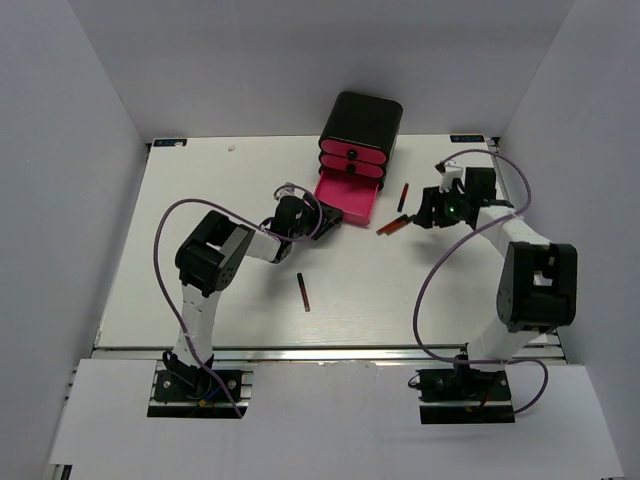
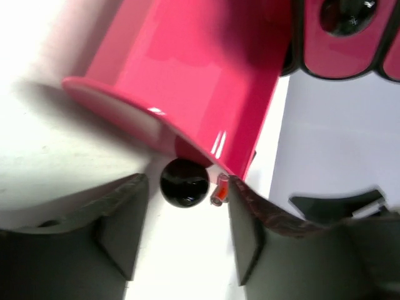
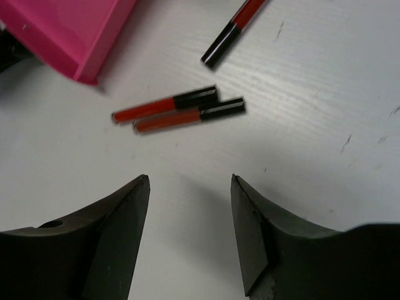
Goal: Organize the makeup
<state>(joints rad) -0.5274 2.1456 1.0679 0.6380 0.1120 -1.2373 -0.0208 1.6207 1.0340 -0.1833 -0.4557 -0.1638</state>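
Loading the open drawer (image 1: 345, 195) is the current step, I judge. My right hand (image 3: 190, 181) hovers released just below a pair of red-and-black sticks (image 3: 178, 110) lying side by side mid-frame on the worktop (image 3: 312, 125); a third stick (image 3: 232, 31) sits upper right, a fourth stick (image 1: 302, 291) centre of the overhead view. My left hand (image 2: 187, 184), unclenched, brackets the drawer's knob (image 2: 184, 182) without touching. Next: lower the right hand, pinch one stick.
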